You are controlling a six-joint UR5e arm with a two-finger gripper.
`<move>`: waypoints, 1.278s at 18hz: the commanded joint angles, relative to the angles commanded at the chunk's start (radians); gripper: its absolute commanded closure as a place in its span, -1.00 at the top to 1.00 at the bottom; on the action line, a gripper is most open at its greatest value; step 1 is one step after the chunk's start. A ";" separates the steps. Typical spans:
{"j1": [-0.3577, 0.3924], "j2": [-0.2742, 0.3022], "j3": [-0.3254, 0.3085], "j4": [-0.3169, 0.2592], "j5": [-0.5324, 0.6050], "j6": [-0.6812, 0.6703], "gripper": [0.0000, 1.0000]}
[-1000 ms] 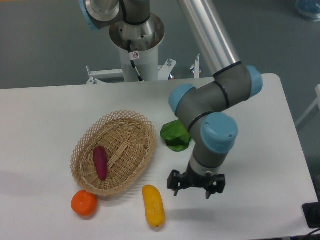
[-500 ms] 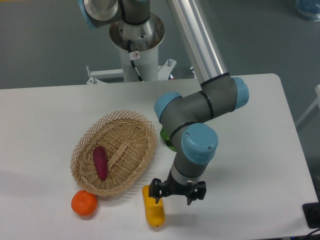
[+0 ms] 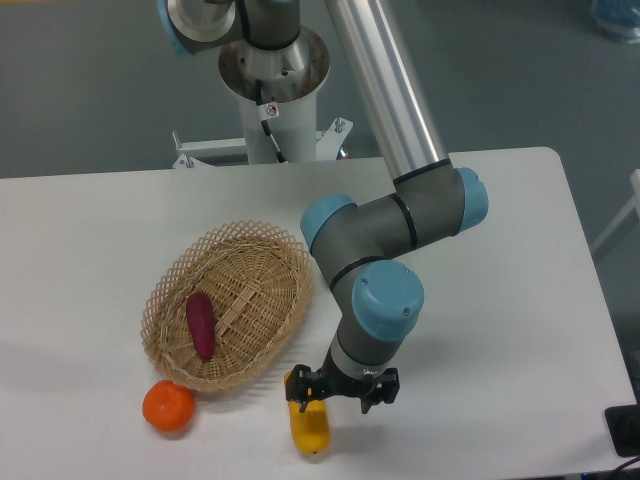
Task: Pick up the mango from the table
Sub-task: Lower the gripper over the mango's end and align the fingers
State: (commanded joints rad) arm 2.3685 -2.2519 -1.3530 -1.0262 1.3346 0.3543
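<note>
The mango [image 3: 310,428] is a yellow-orange oval lying on the white table [image 3: 100,230] near the front edge, just in front of the basket. My gripper [image 3: 338,390] hangs over the mango's upper end and hides part of it. One dark finger [image 3: 298,389] stands at the mango's left side, the other [image 3: 380,388] is to its right. The fingers are spread apart and hold nothing.
A wicker basket [image 3: 262,262] holds a purple vegetable [image 3: 200,324]. A round orange [image 3: 168,407] lies front left of the basket. The green object from before is hidden behind my arm. The table's front edge runs close below the mango.
My arm has swung left and forward, bringing the gripper from right of the mango to directly over its upper end. The mango, the orange and the basket have not moved.
</note>
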 joint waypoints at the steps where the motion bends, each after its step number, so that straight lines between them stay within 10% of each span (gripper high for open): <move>1: 0.000 -0.002 0.003 0.000 0.000 0.000 1.00; 23: -0.037 -0.054 0.005 0.028 0.002 -0.008 1.00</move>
State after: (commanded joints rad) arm 2.3317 -2.3056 -1.3484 -0.9986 1.3361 0.3467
